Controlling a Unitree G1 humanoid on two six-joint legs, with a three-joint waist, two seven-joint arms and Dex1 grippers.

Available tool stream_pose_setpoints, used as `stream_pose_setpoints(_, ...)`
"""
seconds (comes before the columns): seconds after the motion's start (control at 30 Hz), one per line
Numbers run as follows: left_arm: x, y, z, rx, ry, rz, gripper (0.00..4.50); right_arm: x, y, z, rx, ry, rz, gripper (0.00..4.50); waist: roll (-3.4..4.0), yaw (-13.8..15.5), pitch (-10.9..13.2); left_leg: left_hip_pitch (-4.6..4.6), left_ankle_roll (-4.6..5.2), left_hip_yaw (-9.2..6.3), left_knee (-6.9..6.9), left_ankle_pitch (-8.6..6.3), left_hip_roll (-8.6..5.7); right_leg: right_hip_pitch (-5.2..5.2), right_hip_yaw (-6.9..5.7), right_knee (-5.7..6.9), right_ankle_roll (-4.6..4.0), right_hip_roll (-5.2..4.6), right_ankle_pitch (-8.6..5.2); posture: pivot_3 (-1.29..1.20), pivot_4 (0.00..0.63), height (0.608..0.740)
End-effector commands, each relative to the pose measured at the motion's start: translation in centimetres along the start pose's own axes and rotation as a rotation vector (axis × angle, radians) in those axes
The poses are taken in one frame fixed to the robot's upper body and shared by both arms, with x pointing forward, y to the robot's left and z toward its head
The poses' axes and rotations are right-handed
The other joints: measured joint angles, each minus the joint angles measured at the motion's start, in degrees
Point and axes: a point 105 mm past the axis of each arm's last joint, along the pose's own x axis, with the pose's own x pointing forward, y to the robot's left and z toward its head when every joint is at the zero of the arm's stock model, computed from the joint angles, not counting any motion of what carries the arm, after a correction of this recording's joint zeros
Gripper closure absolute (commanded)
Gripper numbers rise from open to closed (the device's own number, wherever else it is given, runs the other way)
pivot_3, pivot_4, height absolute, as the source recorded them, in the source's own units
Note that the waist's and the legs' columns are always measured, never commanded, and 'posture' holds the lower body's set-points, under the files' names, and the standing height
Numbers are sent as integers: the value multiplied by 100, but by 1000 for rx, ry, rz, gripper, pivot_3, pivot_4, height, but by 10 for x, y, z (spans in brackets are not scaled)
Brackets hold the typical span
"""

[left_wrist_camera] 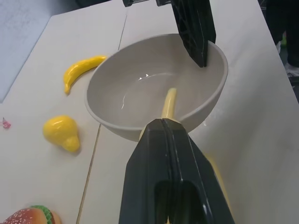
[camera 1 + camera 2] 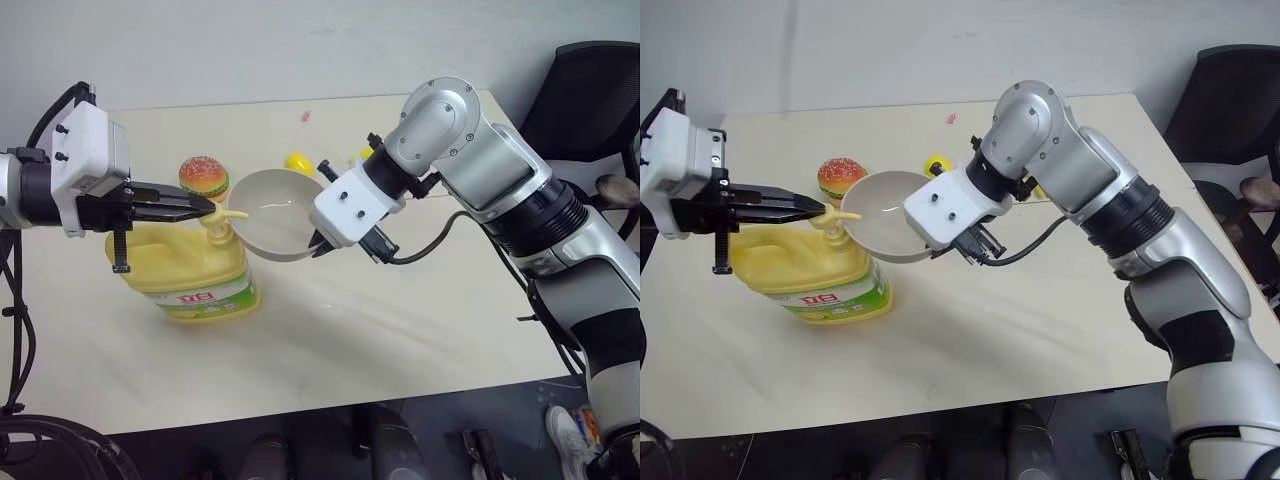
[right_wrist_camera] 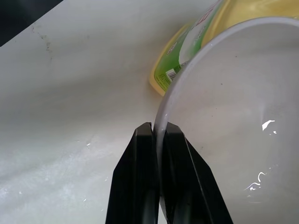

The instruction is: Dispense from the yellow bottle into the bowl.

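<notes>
The bowl hangs tilted by its rim, pinched in the right gripper, under the bottle's spout. The closed left gripper rests atop the pump. The left wrist view adds a banana and pear beyond the bowl.

bottle: pale yellow (green-white label, red lettering) | bowl: plain grey-beige

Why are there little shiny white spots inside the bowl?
That is glare from lights overhead: in the left wrist view a thin bright streak sits inside the bowl, and the right wrist view shows small white glints on its inner wall. In the left eye view the table also carries a soft sheen.
</notes>
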Motion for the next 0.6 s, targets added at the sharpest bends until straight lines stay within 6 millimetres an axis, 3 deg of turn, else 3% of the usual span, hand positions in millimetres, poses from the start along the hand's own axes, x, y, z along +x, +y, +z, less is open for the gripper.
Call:
stream_pose_setpoints(0.03, 6, -10, -18, -23, 77, -51, 4490, -6, -4, 15, -82, -8, 36, 4500, 0, 0, 0, 2, 0, 1, 0, 0, 0, 0, 0, 2, -1, 0, -1, 0, 150, 740)
stream_pose_setpoints(0.6, 18, -28, -47, -22, 173, -152, 4490, -3, -1, 15, -97, -16, 67, 4500, 23, 5, -15, 20, -2, 10, -1, -1, 0, 6, 3, 18, -11, -4, -6, 0, 150, 740)
